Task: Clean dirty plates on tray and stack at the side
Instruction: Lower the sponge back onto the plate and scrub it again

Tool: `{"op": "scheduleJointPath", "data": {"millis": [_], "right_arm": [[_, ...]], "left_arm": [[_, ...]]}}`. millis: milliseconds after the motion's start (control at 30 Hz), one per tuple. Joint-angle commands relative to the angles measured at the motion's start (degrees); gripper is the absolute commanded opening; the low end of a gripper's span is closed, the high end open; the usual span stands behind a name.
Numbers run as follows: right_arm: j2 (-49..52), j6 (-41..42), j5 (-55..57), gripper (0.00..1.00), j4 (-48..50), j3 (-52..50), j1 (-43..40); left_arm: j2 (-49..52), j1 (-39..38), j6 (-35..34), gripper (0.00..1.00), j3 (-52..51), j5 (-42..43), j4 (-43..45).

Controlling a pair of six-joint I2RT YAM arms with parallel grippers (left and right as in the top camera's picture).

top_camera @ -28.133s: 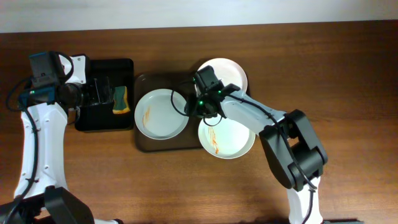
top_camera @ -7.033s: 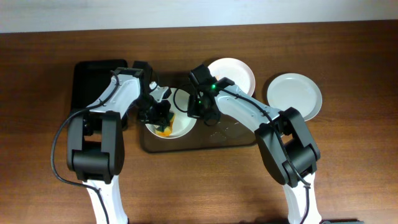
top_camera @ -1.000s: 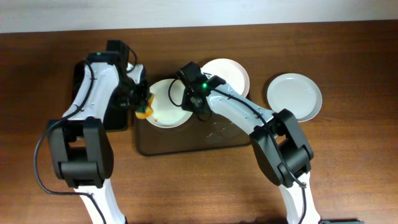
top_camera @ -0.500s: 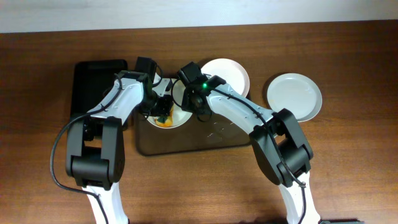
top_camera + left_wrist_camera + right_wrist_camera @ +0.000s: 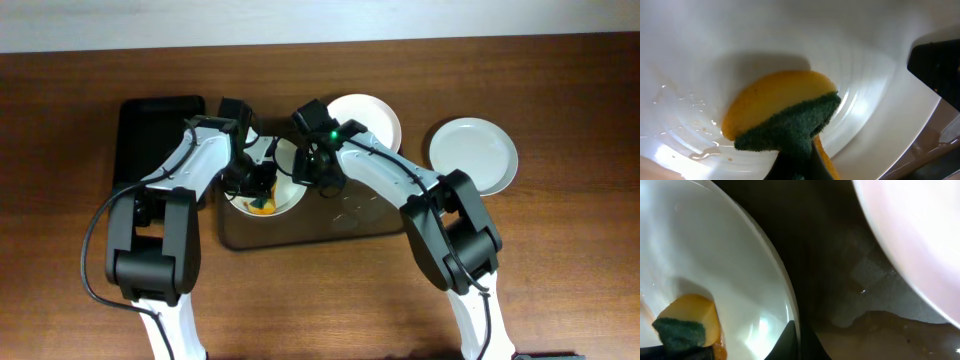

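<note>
A white plate (image 5: 280, 160) lies tilted on the left part of the dark brown tray (image 5: 330, 228). My left gripper (image 5: 256, 186) is shut on a yellow sponge with a green scouring side (image 5: 782, 112) and presses it onto this plate's wet inner surface (image 5: 700, 60). My right gripper (image 5: 309, 172) is shut on the same plate's right rim (image 5: 790, 300), one finger on each side. The sponge (image 5: 687, 322) also shows in the right wrist view. A second plate (image 5: 368, 118) rests at the tray's back edge. A third plate (image 5: 474, 154) lies on the table to the right.
A glossy black tray (image 5: 155, 125) stands left of the brown tray, with my left arm crossing over it. The brown tray's floor (image 5: 875, 315) is wet beside the held plate. Bare wooden table lies in front and at the far right.
My left gripper has carried the sponge from the plate's left edge into its middle and then a little toward the front. My right gripper has kept its hold on the rim.
</note>
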Motion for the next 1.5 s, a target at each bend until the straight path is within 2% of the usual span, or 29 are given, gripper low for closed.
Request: {"op": "scheduleJointPath", "data": {"millis": [0, 133, 300, 400, 467, 567, 667, 800, 967, 1033, 1100, 1233, 1333, 1467], "right_arm": [[2.3, -0.8, -3.8, 0.04, -0.1, 0.7, -0.9], [2.3, -0.8, -3.7, 0.04, -0.1, 0.7, -1.3], [2.6, -0.8, -3.5, 0.04, -0.1, 0.7, -1.3], [2.6, -0.8, -3.5, 0.04, -0.1, 0.7, -1.3], [2.6, -0.8, -3.2, 0.04, -0.1, 0.7, -1.3], [2.6, -0.8, -3.0, 0.04, -0.1, 0.7, -1.3], [2.6, -0.8, -2.8, 0.04, -0.1, 0.7, -1.3], [2.6, -0.8, -2.4, 0.04, 0.0, 0.7, -1.3], [2.6, -0.8, -2.4, 0.04, 0.0, 0.7, -1.3], [2.6, -0.8, -2.4, 0.04, 0.0, 0.7, -1.3], [2.6, -0.8, -2.4, 0.04, 0.0, 0.7, -1.3], [2.6, -0.8, -2.4, 0.04, 0.0, 0.7, -1.3], [2.6, -0.8, -2.4, 0.04, -0.1, 0.7, -1.3], [2.6, -0.8, -2.4, 0.04, -0.1, 0.7, -1.3]], "left_arm": [[-0.3, -0.4, 0.6, 0.01, -5.6, -5.3, 2.7], [-0.3, -0.4, 0.6, 0.00, -10.1, -18.6, 9.0], [-0.3, -0.4, 0.7, 0.00, -10.7, -46.8, 14.3], [-0.3, -0.4, 1.1, 0.00, -10.7, -50.4, 15.0], [-0.3, -0.8, 1.1, 0.00, -10.7, -46.3, 13.9], [-0.3, -1.6, 2.3, 0.00, -10.6, -31.6, 11.4], [-0.3, -1.8, 9.1, 0.00, -10.6, -8.1, 8.3], [-0.3, -1.8, 21.2, 0.00, -10.6, 12.0, 1.7], [-0.3, -1.8, 27.9, 0.00, -10.6, 15.3, -0.7], [-0.3, -1.7, 27.8, 0.00, -10.6, 11.5, 0.9], [-0.3, -1.7, 25.2, 0.00, -10.6, 3.5, 2.3], [-0.3, -1.7, 7.8, 0.00, -10.6, -21.1, 6.2], [-0.3, -1.7, 0.8, 0.00, -10.7, -29.7, 8.4], [-0.3, -1.7, -3.8, 0.00, -10.7, -36.4, 11.5]]}}
